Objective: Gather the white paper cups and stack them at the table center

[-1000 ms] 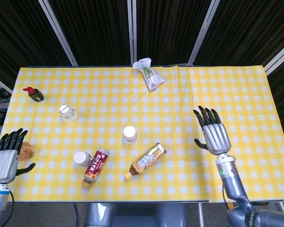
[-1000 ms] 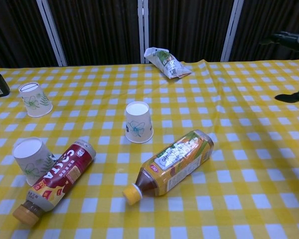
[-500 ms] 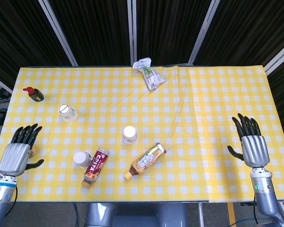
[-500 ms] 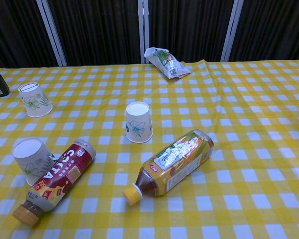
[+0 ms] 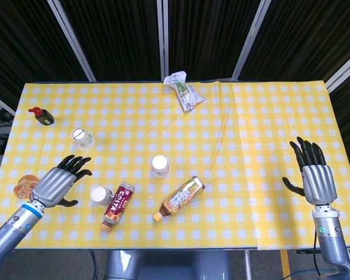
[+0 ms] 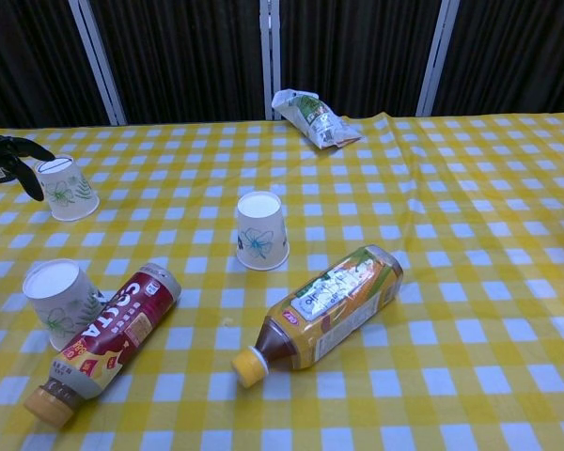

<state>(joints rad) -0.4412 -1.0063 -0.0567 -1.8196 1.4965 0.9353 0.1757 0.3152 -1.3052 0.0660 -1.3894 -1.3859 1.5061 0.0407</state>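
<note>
Three white paper cups with a green leaf print stand upside down on the yellow checked table. One cup is near the centre. A second cup stands far left. The third cup sits near left, touching a red-label bottle. My left hand hovers just left of the third cup, holding nothing, its fingers spread; its fingertips show at the chest view's left edge. My right hand is raised and empty, fingers apart, over the table's right edge, far from every cup.
A red-label bottle and a tea bottle lie on their sides near the front. A snack bag lies at the back. A small dark bottle and an orange tub sit at far left.
My left hand has moved right from the table's left edge to just beside the near-left cup. My right hand drew back to the right edge and now holds nearly still.
</note>
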